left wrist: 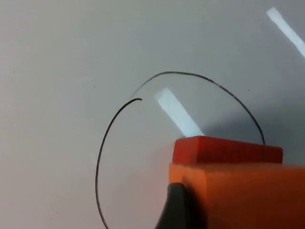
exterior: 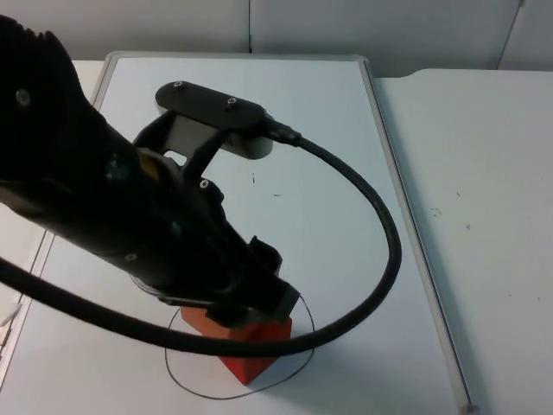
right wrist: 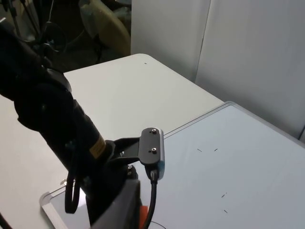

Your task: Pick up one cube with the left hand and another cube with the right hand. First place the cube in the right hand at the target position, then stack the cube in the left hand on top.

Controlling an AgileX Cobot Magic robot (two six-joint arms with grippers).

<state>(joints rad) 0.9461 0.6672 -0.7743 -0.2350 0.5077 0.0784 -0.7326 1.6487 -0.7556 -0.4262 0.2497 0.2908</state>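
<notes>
The left arm (exterior: pixel 130 216) reaches across the whiteboard (exterior: pixel 346 173) that lies on the white surface (exterior: pixel 484 173), and its left pincer (exterior: pixel 255 307) is down over a hand-drawn black circle (exterior: pixel 186 385) near the board's front edge. Inside that circle stand two cubes, one above the other. The orange cube (left wrist: pixel 243 195) is uppermost, and the left pincer is closed around it; one dark fingertip (left wrist: pixel 174 210) presses against its side in the left wrist view. Directly beneath it sits the red cube (left wrist: pixel 224 149), whose top edge peeks out past the orange one. From the top view the stack shows as a red-orange block (exterior: pixel 251 350) jutting out under the pincer, within the circle's line. I cannot tell whether the orange cube rests fully on the red one or hangs just above it.

The right wrist view looks from a raised spot across the board toward the left arm (right wrist: pixel 57 124); the right pincer's state cannot be told. A grey partition wall (exterior: pixel 259 26) stands behind the surface.
</notes>
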